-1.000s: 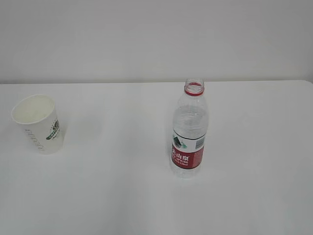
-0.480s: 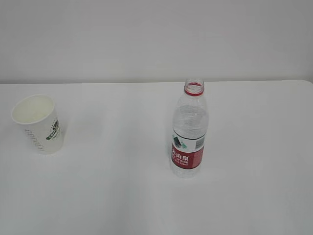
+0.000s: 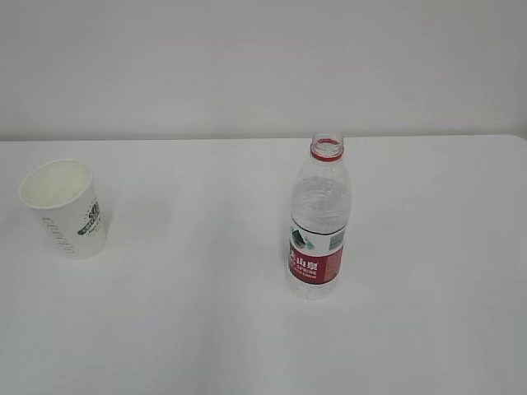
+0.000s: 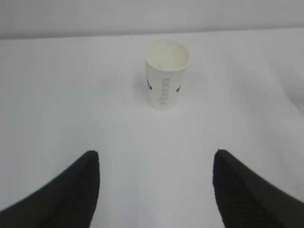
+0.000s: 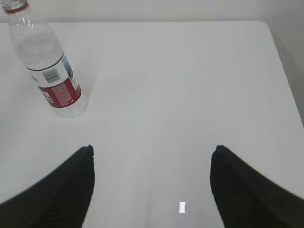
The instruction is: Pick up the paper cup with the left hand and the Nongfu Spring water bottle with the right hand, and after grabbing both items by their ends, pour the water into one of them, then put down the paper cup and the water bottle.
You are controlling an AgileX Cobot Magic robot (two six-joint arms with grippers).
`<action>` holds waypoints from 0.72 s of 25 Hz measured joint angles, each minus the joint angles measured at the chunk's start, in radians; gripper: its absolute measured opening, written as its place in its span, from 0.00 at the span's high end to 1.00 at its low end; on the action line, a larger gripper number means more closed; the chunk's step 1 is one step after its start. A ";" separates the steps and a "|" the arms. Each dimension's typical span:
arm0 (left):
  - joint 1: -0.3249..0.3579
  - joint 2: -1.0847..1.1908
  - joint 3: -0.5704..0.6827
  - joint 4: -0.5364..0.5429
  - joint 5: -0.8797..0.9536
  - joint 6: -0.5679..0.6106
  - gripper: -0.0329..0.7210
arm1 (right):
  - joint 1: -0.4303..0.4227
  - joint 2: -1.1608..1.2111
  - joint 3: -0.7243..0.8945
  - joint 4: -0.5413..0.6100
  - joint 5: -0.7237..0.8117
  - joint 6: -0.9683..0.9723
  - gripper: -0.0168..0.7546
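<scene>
Both arms off the goods, nothing grasped yet. Left pincer (image 4: 156, 190) stands wide and empty; paper cup (image 4: 166, 74) sits upright on the white worktop (image 4: 71, 95) straight ahead of it, roughly centred between the jaws but well apart. Right pincer (image 5: 152, 187) also wide and empty; water bottle (image 5: 47, 61) stands uncapped ahead and off to its left, well apart, not lined up with the gap. Water (image 3: 319, 210) looks to fill part of the bottle; exact level hard to tell. Neither pincer shows in the exterior view, where cup and bottle stand well apart. Risks: right arm going straight forward would miss, or a jaw could clip the bottle's side and tip it, and with no cap it would spill. Cup is light and thin, so a jaw nudge could slide or topple it, and a hard squeeze could crush the rim. Small white mark (image 5: 182, 207) lies on the worktop between the right jaws, unclear what.
</scene>
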 joint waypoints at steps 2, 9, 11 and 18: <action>0.000 0.000 -0.009 0.000 -0.045 0.000 0.24 | 0.000 0.000 -0.004 0.000 -0.022 0.000 0.24; 0.000 0.000 -0.013 0.005 -0.169 -0.001 0.24 | 0.000 0.000 -0.014 0.008 -0.149 0.000 0.24; 0.000 0.000 -0.013 0.008 -0.198 -0.001 0.24 | 0.000 0.000 -0.014 0.009 -0.195 -0.004 0.24; 0.000 0.000 -0.013 0.030 -0.291 -0.001 0.24 | 0.000 0.000 -0.014 0.009 -0.352 -0.030 0.24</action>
